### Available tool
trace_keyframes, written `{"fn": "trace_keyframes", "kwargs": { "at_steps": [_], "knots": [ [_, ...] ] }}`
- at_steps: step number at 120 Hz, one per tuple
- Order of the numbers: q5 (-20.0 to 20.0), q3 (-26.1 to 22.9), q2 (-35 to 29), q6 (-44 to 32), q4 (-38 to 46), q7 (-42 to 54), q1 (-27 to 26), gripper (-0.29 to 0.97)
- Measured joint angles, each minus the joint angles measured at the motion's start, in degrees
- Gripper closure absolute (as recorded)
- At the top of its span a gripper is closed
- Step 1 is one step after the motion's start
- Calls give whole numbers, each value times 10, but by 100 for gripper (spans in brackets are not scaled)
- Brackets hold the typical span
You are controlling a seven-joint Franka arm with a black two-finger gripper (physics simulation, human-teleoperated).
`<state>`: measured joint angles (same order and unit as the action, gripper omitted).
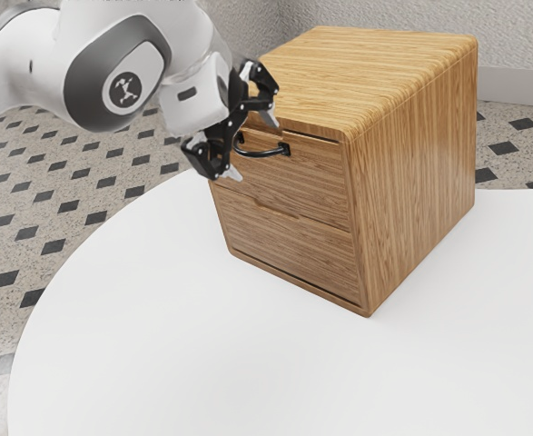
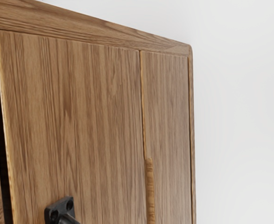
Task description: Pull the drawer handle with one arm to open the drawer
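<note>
A wooden cabinet (image 1: 375, 136) stands on the round white table (image 1: 248, 363). Its upper drawer (image 1: 293, 177) carries a black bar handle (image 1: 268, 151). My black gripper (image 1: 245, 134) sits right at the front of that drawer, at the handle's end toward the exterior view's left. It is open, with one finger (image 1: 266, 94) above the handle and the other (image 1: 219, 163) below it. A thin dark gap runs along the drawer's top edge. In the wrist view the upper drawer front (image 2: 76, 121) is close up, with one handle mount (image 2: 59, 213) just under my hand.
A second, lower drawer front (image 1: 289, 238) sits beneath the upper one, seen also as the lower drawer panel (image 2: 167, 135) in the wrist view. The tiled floor (image 1: 57, 191) surrounds the table. A wide stretch of bare tabletop lies in front of the cabinet.
</note>
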<state>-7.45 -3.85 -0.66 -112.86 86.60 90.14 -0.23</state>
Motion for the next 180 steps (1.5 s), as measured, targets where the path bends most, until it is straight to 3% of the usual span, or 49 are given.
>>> {"fn": "trace_keyframes", "kwargs": {
  "at_steps": [54, 113, 138, 145, 164, 180],
  "knots": [
    [-1, 36, -9, -9, 33, 35, -17, 2],
    [-8, 35, 7, -28, 18, 52, 70, 2],
    [-9, 27, -19, -5, 18, 55, 106, 2],
    [-9, 25, -33, 12, 18, 56, 84, 2],
    [-9, 13, -41, 39, 16, 57, -69, 2],
    [-9, 17, -44, 50, 16, 58, -46, 2]
  ]
}}
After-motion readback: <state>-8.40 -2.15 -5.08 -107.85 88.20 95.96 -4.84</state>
